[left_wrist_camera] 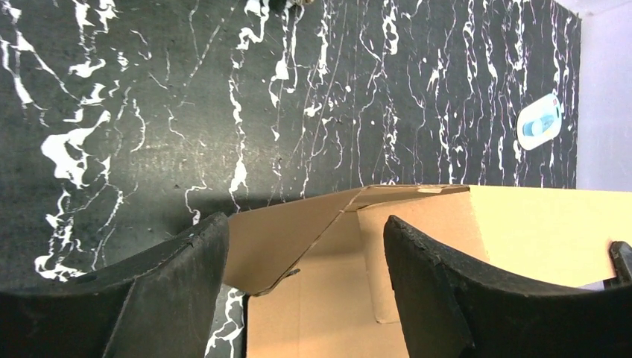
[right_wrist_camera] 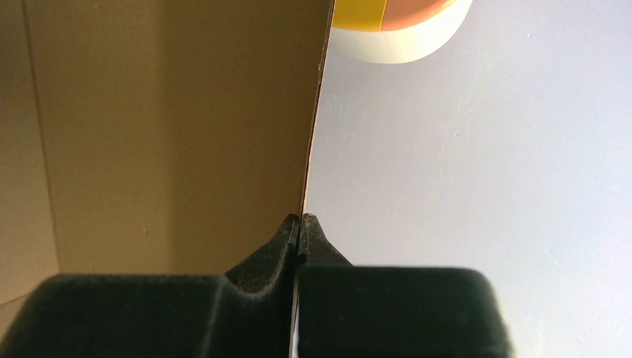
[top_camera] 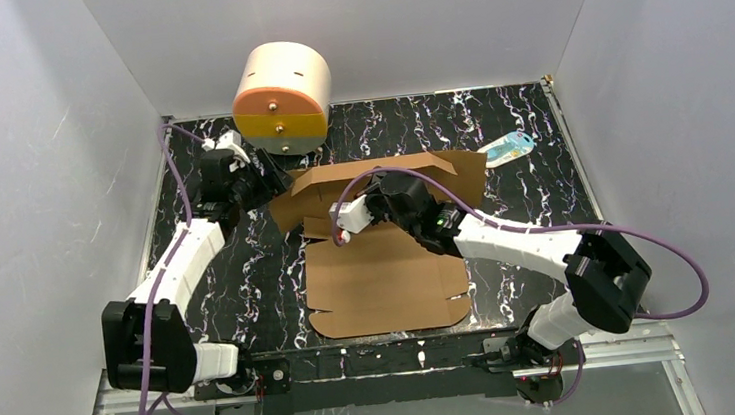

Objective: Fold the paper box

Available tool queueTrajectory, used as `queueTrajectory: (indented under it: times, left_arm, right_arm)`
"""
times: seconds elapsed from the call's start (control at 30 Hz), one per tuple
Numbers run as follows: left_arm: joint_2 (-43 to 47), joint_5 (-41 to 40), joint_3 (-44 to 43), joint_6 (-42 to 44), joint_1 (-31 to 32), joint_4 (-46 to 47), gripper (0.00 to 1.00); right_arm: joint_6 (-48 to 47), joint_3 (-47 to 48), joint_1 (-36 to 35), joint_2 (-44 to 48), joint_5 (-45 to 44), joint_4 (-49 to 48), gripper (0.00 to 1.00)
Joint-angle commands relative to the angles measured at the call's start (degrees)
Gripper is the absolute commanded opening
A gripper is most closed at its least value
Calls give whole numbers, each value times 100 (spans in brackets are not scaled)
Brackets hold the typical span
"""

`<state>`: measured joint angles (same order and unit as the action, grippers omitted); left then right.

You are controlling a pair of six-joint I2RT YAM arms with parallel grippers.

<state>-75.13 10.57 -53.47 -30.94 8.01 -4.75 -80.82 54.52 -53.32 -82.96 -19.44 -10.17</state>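
My right hand (right_wrist_camera: 299,224) is pinching the edge of an upright panel on the paper box (top_camera: 390,276). The box sits mid-counter (top_camera: 543,192), near half lying flat, far flaps raised. Left hand (left_wrist_camera: 305,224) is spread wide, fingers either side of a corner flap.

Overhead, the black-and-white right arm (top_camera: 414,213) blocks the middle of the plain brown corrugated cardboard paper box (top_camera: 380,287). Right wrist view crops the round cream drum (right_wrist_camera: 410,43) at top. Small blue-and-white item (top_camera: 509,147): too tiny to identify.
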Motion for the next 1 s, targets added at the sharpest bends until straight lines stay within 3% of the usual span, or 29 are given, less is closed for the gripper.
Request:
queueTrajectory:
  times: [0.0,0.4,0.67,0.97]
  left_arm:
    - [-59,103,90,-9,198,356,73]
    - [-60,-598,317,-64,986,667,70]
    - [112,-629,417,-147,1206,707,52]
    - [284,-493,257,-221,1314,515,41]
  right_arm:
    - [-67,-30,-96,140,-43,-260,7]
    - [-73,-33,-131,72,-48,-433,8]
    - [5,-177,-161,-55,-60,-651,8]
    - [-56,-293,-161,-198,-235,-1064,8]
